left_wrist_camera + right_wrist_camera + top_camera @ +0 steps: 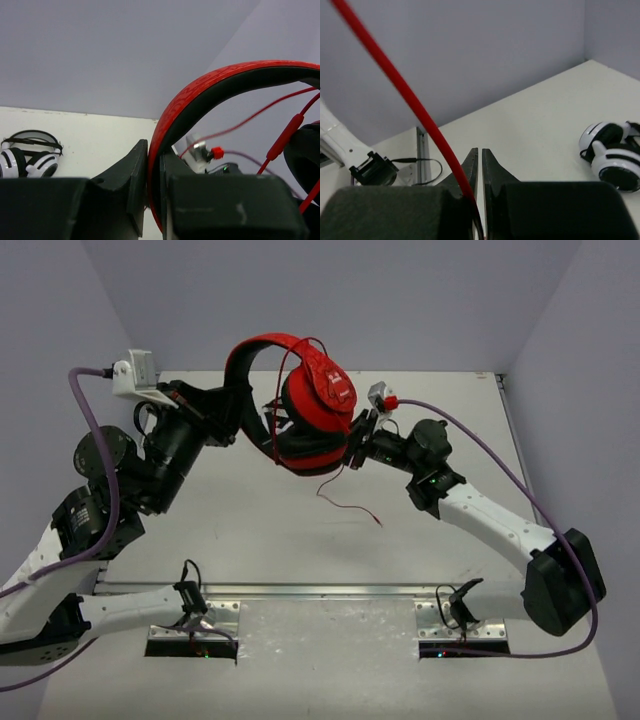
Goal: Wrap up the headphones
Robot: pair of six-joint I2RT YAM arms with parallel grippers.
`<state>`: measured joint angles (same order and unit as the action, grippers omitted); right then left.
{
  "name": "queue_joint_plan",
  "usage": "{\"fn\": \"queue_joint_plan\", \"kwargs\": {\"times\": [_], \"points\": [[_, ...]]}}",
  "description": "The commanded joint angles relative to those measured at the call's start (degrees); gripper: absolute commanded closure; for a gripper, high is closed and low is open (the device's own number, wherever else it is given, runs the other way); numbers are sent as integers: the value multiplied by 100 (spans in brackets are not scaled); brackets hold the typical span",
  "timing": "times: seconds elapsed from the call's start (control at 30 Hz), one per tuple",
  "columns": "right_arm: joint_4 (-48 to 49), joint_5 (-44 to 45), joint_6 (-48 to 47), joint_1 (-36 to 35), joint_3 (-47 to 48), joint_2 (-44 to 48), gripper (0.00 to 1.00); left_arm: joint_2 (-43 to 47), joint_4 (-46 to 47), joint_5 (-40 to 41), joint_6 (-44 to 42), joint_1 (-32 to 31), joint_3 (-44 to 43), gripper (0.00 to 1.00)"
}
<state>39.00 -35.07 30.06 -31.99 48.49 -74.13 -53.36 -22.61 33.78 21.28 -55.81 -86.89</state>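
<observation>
The red headphones [318, 390] hang in the air above the table's far middle. My left gripper [232, 405] is shut on their red headband with black lining [200, 95], which stands clamped between my fingers [154, 150]. The thin red cable [250, 120] loops over the ear cups, and its loose end hangs down above the table [350, 508]. My right gripper [352, 452] is just right of and below the ear cups. In the right wrist view its jaws [480, 152] are shut with a hairline gap, and the red cable [395, 80] runs down into their base.
White-and-black striped headphones [30, 160] lie on the table near the back wall and also show in the right wrist view [612, 150]. Grey walls close in the back and sides. A metal rail [320, 590] runs along the near edge by the arm bases.
</observation>
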Motion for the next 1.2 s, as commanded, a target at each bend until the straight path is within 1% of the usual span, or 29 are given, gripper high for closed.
{"fn": "queue_joint_plan", "kwargs": {"times": [0.0,0.03,0.07,0.1,0.13,0.17,0.2,0.23,0.27,0.37,0.4,0.5,0.57,0.67,0.7,0.73,0.77,0.8,0.83,0.87,0.9,0.93,1.0,1.03,1.07,1.1,1.17], "points": [[644,25,255,-359,-304,-172,94,-366,540,900,167,-35,-713,100],[652,105,185,-448,-392,-172,96,-637,512,1337,131,-35,-898,100],[696,184,88,-527,-541,-172,96,-762,503,1498,105,-35,-1213,100],[722,280,35,-684,-612,-181,98,-902,529,1622,18,-35,-1364,100],[740,325,-9,-773,-674,-198,99,-1165,521,1797,-1,-35,-1539,100],[775,369,-79,-843,-752,-216,99,-1315,486,1851,-1,-35,-1724,100],[784,395,-114,-983,-779,-234,99,-1482,329,1895,25,-35,-2135,100],[784,430,-141,-1054,-823,-269,99,-1806,258,1965,34,-26,-2330,100],[828,413,-124,-1151,-858,-286,99,-1948,135,2001,43,-9,-2637,100],[1056,316,-115,-1388,-1078,-252,99,-2467,-49,2124,87,183,-3051,100],[996,343,-158,-1450,-1105,-208,99,-2468,-77,2124,122,185,-3088,100],[505,641,-553,-1810,-1140,3,99,-2722,-348,1756,437,867,-3245,100],[-23,1106,-966,-2143,-1105,223,99,-2907,-577,1711,587,1159,-3299,99],[-822,1650,-1441,-2530,-947,451,99,-3039,-674,1746,771,1659,-3037,100],[-1077,1748,-1546,-2610,-860,478,99,-3031,-657,1624,877,1792,-2835,100],[-1532,1827,-1721,-2680,-667,496,99,-3005,-639,1466,1017,1941,-2355,100],[-1745,1915,-1793,-2812,-552,487,99,-2996,-683,1239,1454,2151,-2124,100],[-1982,1951,-1872,-2865,-447,470,99,-2943,-683,627,1684,2632,-1886,100],[-2376,2003,-2003,-2927,-237,452,99,-2926,-640,325,1869,2863,-1423,100],[-2571,2108,-2065,-3040,-122,391,99,-2917,-526,52,2158,3266,-1209,100],[-2773,2170,-2197,-3094,80,356,99,-2934,-482,-194,2248,3400,-1051,100],[-3158,2241,-2250,-3199,186,329,99,-2960,-498,-222,2371,3480,-875,100],[-3599,2338,-2425,-3296,589,162,99,-3040,-499,-179,2425,3621,-742,100],[-4106,2373,-2496,-3383,757,75,99,-3048,-473,-144,2486,3630,-585,100],[-4329,2382,-2566,-3410,924,-13,99,-3022,-411,-178,2521,3691,-470,100],[-4531,2469,-2697,-3437,1152,-162,99,-2987,-350,-388,2591,3761,-338,100],[-4674,2575,-2769,-3463,1154,-199,99,-2891,-113,-748,2732,3945,21,100]]}}
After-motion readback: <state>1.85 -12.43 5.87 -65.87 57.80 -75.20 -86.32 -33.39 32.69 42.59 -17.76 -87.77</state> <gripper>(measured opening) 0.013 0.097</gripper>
